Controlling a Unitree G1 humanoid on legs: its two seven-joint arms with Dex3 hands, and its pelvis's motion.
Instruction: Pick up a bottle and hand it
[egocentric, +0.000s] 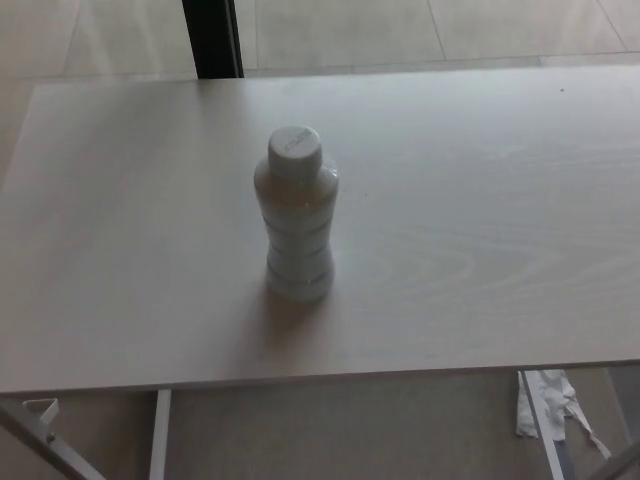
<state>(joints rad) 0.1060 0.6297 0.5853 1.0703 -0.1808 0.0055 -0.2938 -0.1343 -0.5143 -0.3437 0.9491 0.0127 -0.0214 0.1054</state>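
White capped bottle (296, 215) just standing upright mid-table (480, 250), neither robot hand showing, so can't tell their fingers' state.

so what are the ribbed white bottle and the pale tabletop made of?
Ribbed white bottle: probably translucent plastic, slightly glossy, judging by the moulded ridges and soft sheen; its white screw cap looks like matte plastic. Pale tabletop: wood or wood-look laminate, matte, with visible grain lines; which one is unclear.
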